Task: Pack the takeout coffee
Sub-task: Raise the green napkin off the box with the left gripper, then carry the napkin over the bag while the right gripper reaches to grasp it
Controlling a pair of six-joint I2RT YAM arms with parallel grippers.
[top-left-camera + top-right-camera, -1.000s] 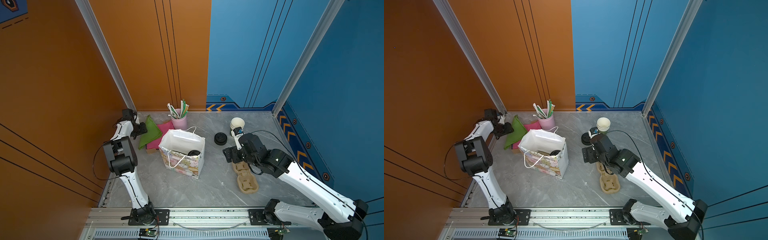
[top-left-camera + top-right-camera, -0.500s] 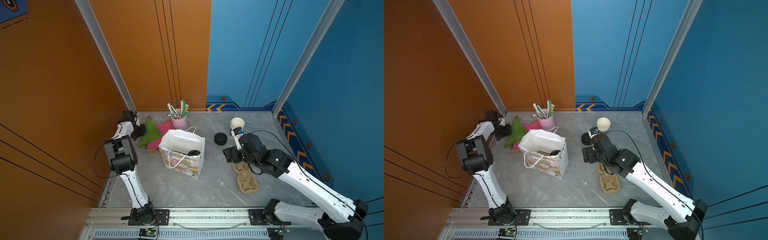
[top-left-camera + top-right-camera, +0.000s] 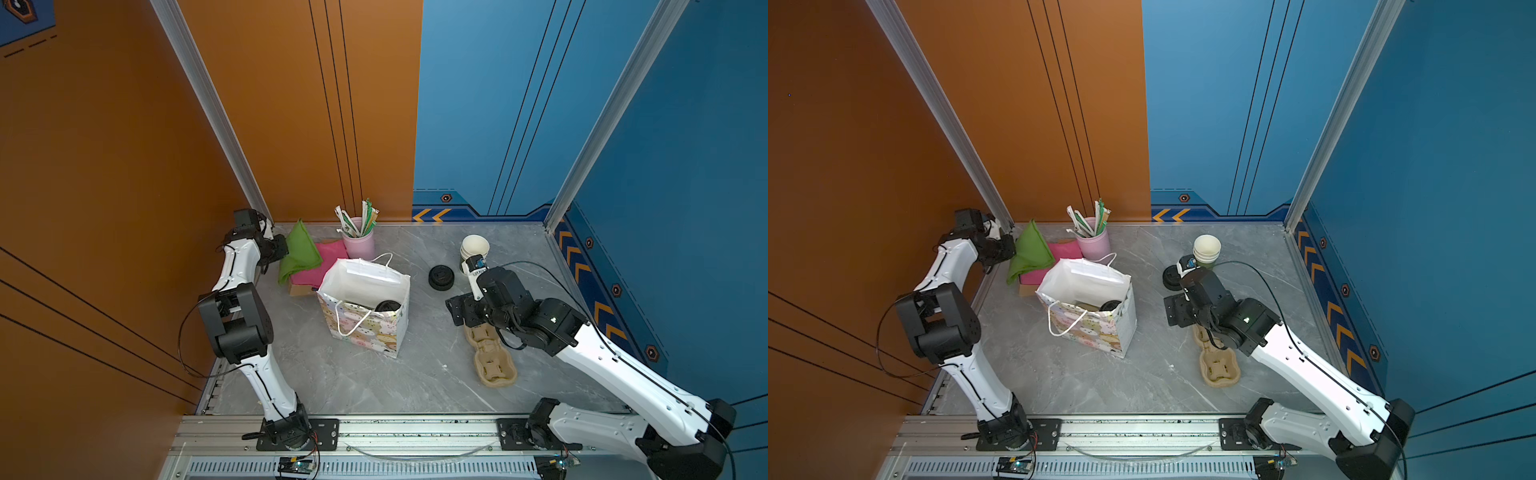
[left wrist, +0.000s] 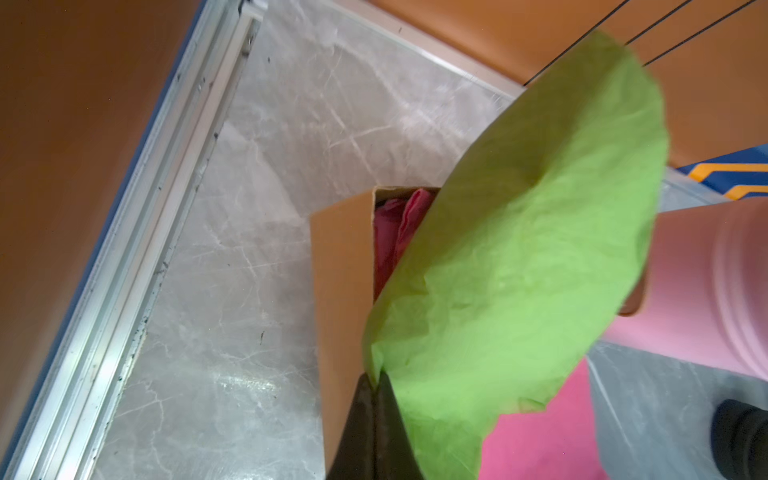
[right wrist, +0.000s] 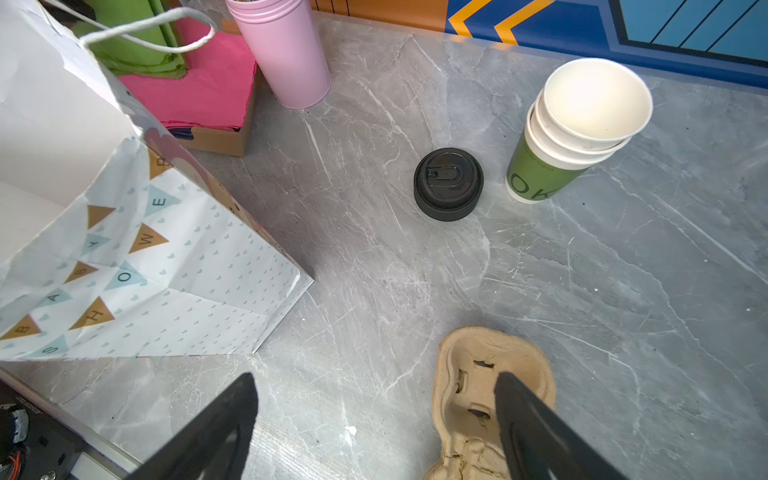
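Inside the gift bag (image 3: 365, 332): takeout coffee (image 3: 387, 306), lid showing; probably light, crushable; grip below lid.
Left gripper (image 4: 376, 380): pinching green napkin (image 4: 519, 249).
Right gripper (image 5: 374, 376): spread, empty.

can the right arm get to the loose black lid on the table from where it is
Probably yes. The right end effector is open and empty, and only bare table lies between it and the loose black lid; the cup stack stands beside, apart.

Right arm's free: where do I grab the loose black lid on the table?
I'd come straight down with the right gripper, open jaws straddling the round side wall of the black lid. It lies flat, sip side up, bare table all around.
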